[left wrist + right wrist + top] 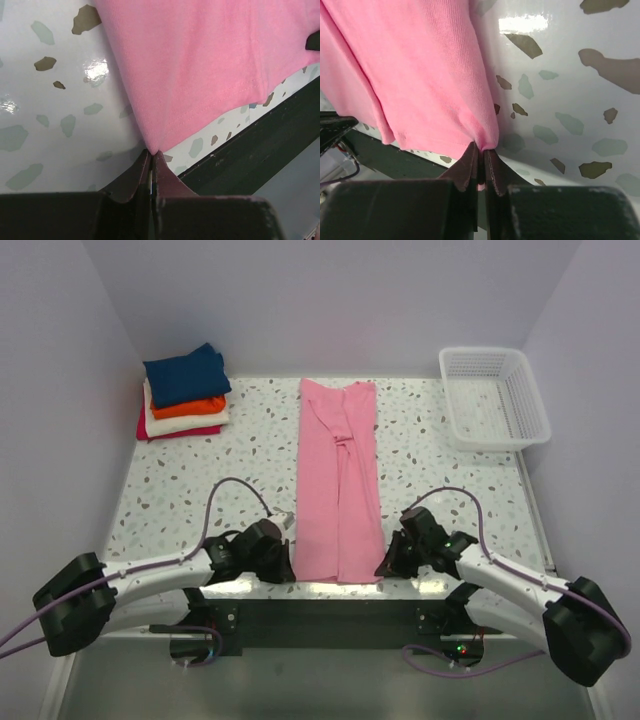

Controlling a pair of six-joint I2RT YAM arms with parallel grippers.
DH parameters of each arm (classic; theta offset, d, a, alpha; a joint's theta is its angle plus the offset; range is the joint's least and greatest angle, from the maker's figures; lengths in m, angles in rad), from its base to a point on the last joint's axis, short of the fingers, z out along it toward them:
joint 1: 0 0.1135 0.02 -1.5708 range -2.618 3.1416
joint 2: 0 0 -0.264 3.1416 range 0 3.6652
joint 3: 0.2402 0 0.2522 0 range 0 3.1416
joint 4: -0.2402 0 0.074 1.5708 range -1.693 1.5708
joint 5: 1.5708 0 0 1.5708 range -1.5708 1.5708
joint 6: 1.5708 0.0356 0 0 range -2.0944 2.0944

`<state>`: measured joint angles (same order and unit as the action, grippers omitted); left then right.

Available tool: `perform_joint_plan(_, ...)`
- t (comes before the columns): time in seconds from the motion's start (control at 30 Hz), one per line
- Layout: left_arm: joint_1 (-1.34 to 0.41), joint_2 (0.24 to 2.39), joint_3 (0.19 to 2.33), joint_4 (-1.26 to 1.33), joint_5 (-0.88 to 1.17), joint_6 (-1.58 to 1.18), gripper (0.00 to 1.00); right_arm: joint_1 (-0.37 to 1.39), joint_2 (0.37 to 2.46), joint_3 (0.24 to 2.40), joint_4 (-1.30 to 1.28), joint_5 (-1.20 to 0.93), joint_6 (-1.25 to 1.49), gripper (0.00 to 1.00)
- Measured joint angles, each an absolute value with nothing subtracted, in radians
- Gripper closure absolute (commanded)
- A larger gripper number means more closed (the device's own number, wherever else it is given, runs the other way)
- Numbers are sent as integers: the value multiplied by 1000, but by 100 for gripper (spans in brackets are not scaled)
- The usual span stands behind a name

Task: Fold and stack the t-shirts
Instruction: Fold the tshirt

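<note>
A light pink t-shirt (338,480) lies folded into a long narrow strip down the middle of the table, its hem at the near edge. My left gripper (287,567) is shut on the near left corner of the pink t-shirt (200,65). My right gripper (386,565) is shut on the near right corner of the same shirt (415,75). A stack of folded t-shirts sits at the far left: navy blue (186,374) on top, then orange (190,406), cream-white (185,423) and red (180,432).
A white plastic mesh basket (493,397) stands at the far right corner. The speckled table (190,480) ends at a dark front edge (260,145) just by both grippers. Walls close in the left, right and back.
</note>
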<state>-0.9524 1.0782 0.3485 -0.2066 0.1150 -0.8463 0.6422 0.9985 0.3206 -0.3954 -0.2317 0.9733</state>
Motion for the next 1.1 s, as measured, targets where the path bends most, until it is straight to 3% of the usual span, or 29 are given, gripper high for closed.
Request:
perform_joint_plan(0.47, -997, 929, 352, -276, 68, -873, 100, 654, 794, 343, -694, -195, 879, 100)
perform_joint_plan(0.9, -986, 1213, 686, -323, -93, -773, 100, 656, 1109, 701, -699, 29, 780, 100)
perform_joint_plan(1.1, -879, 1331, 770, -300, -105, -740, 100, 655, 1271, 831, -665, 137, 762, 100)
